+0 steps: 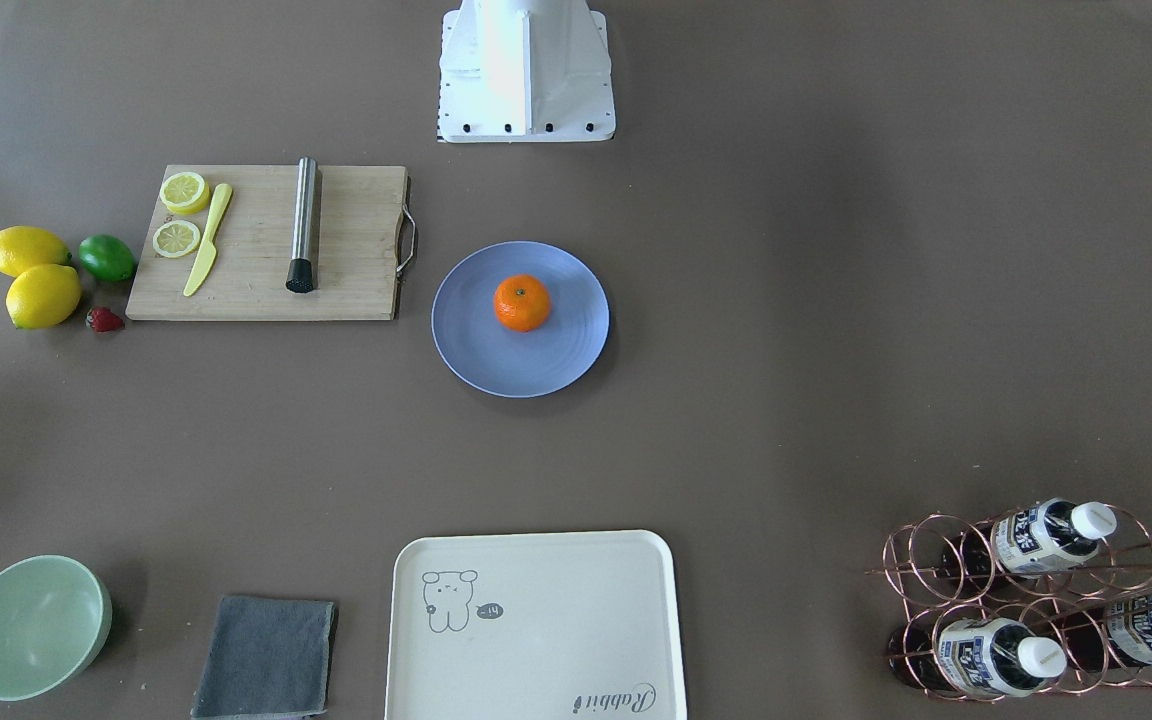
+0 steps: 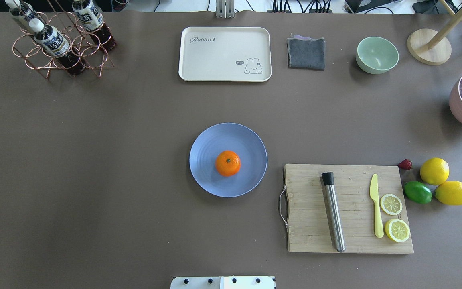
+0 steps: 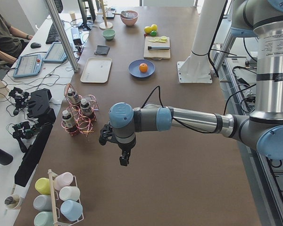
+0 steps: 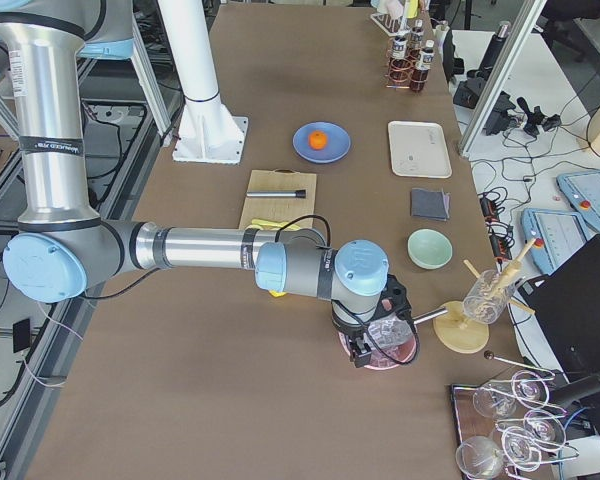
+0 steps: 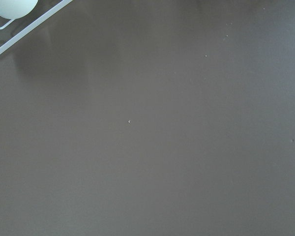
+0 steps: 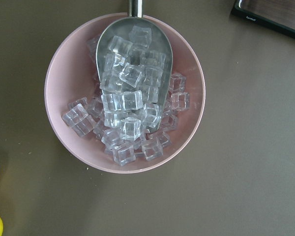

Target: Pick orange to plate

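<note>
The orange [image 2: 227, 163] rests near the middle of the periwinkle-blue plate [image 2: 247, 140] at the table's centre, stem dot up; the front-facing view also has the orange [image 1: 522, 302] on the plate [image 1: 496, 360]. Neither gripper is near it. My left gripper [image 3: 124, 160] hangs over bare table at the robot's left end, far from the plate [image 3: 134, 71]. Above the pink ice bowl [image 4: 385, 350] at the other end hangs my right gripper [image 4: 365, 350]. Both show only in the side views, so I cannot tell whether they are open or shut.
A cutting board [image 2: 349, 208] carries a steel muddler [image 2: 333, 210], a yellow knife and lemon slices; lemons [image 2: 434, 171], a lime and a strawberry lie beside it. Along the far edge stand a cream tray [image 2: 225, 54], grey cloth [image 2: 306, 53], green bowl [image 2: 377, 54] and bottle rack [image 2: 58, 40].
</note>
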`<action>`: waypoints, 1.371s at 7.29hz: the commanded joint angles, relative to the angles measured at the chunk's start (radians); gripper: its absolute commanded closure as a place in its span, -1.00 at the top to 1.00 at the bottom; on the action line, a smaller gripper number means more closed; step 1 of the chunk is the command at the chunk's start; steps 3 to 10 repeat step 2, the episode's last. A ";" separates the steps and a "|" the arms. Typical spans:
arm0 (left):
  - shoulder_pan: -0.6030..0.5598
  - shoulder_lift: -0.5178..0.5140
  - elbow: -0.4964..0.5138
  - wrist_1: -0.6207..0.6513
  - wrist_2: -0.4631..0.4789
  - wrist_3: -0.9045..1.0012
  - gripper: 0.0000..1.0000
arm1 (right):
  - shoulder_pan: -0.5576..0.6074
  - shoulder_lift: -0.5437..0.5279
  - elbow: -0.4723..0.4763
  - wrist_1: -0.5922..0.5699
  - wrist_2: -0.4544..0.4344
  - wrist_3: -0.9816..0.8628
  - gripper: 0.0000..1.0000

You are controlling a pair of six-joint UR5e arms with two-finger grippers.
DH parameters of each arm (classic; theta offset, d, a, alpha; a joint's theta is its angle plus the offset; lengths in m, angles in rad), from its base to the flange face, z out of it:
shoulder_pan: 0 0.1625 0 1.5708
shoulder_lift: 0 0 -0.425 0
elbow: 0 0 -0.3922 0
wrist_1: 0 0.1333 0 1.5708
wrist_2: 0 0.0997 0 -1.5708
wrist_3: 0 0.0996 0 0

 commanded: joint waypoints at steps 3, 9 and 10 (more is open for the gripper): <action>0.000 -0.001 0.001 -0.001 0.000 0.000 0.95 | 0.000 0.000 0.001 0.000 0.000 0.000 1.00; 0.000 -0.001 0.001 -0.001 0.000 0.000 0.95 | 0.000 0.000 0.001 0.000 0.000 0.000 1.00; 0.000 -0.001 0.001 -0.001 0.000 0.000 0.95 | 0.000 0.000 0.001 0.000 0.000 0.000 1.00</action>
